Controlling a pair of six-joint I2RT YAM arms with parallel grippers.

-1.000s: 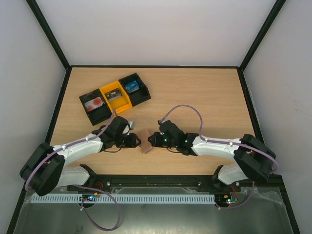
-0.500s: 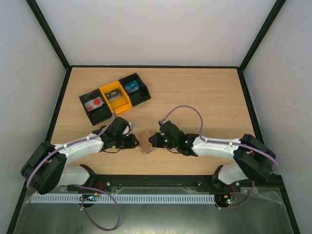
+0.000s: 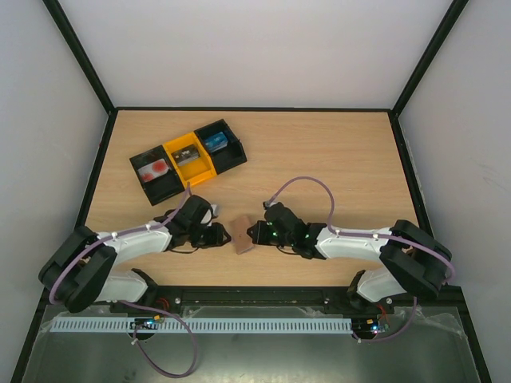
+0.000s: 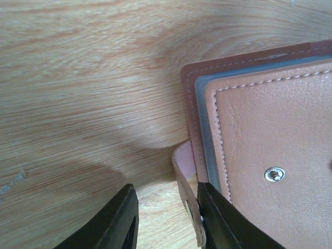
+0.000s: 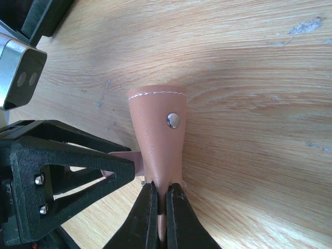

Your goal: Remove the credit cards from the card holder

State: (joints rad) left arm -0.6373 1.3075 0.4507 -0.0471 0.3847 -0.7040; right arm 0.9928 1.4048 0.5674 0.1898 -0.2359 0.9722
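Since the earlier frame the card holder [image 3: 241, 234] has changed from a lifted, bunched shape to a flatter brown rectangle in the overhead view. It still sits in about the same place, and both arms have barely moved. It is at the near middle of the desk [image 3: 335, 152], directly between the two pincers and well apart from the black-and-yellow tray [image 3: 201, 169] at the far left.

The right pincer [image 3: 254, 233] is closed on the holder. In the right wrist view its fingers [image 5: 148, 218] are pressed together over one edge of the tan leather. The leather narrows into them, with a metal snap [image 5: 173, 121] showing on the outer face.

The left pincer [image 3: 223, 235] stands apart-jawed at the holder's other side. In its own camera the two black fingers [image 4: 116, 223] have a clear gap between them, and a pale strap tab [image 4: 187, 202] lies in that gap close to the right-hand finger — not clamped, as far as can be seen.

That view also shows stitched tan leather with a stud [image 4: 274, 174] and a thin blue-grey layer under it above a brown rim. Whether that layer is lining or a card edge cannot be told — the credit cards themselves cannot be made out.
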